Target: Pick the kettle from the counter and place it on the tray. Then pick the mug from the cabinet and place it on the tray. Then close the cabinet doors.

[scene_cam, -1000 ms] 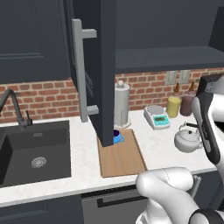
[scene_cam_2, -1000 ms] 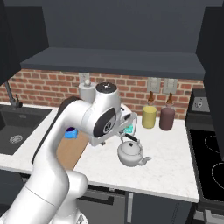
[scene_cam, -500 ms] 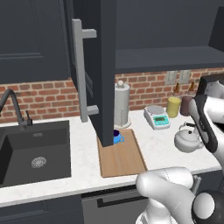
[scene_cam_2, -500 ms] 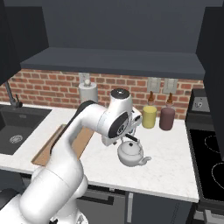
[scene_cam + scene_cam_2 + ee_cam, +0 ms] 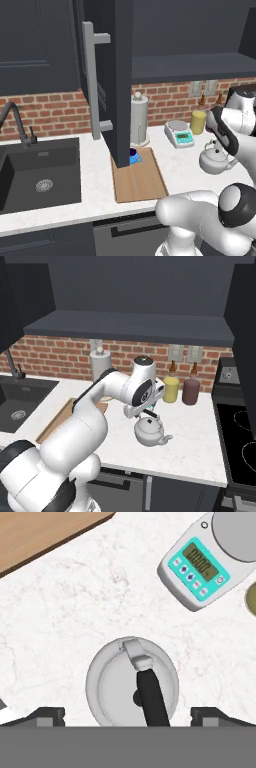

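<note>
Overhead, the wide-open, empty hand hangs above the kettle on the white worktop; tray cut off at eleven o'clock.

End effector above kettle

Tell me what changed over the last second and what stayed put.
The arm moved down above the kettle, lowering the open end effector over its handle. Nothing was gripped or released. Kettle, tray and mug stayed in place; the cabinet door remained open.
</note>
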